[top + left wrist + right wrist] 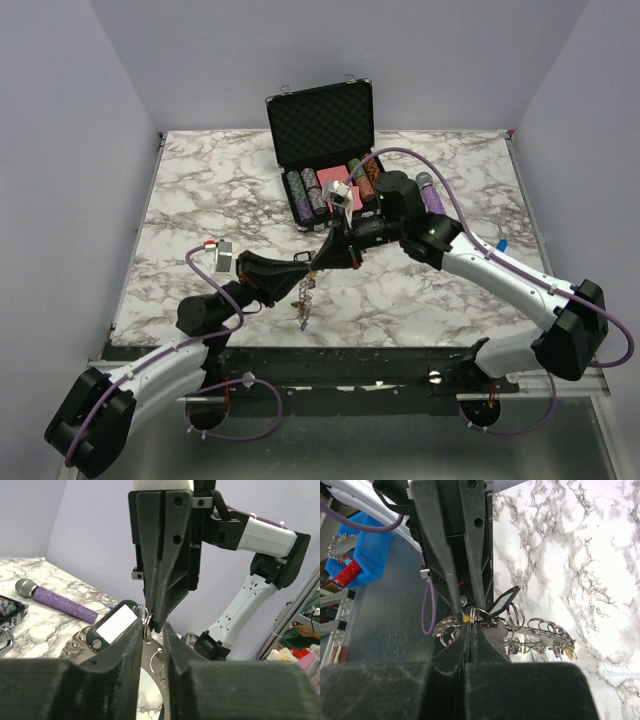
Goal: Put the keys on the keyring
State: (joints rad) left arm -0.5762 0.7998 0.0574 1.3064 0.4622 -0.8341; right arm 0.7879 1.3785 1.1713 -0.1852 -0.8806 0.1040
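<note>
Left fingers [125, 665] fill the bottom of the left wrist view. They're parted a little, with nothing clamped between them. Pointing down into that gap are the right fingers [162, 580], pressed tight together on a wire loop of the keyring [146, 621]. A black tag [112, 625] hangs just left of the pinch, and its label is plain white. In the overhead view the keyring dangles at frame centre, below where the two arms meet, above the marble desk [220, 190]. At the left of the wrist view a purple microphone [55, 600] lies on the desk. The black case [320, 120] stands open at the top of the overhead view with chips in rows, their markings too small to read.
</note>
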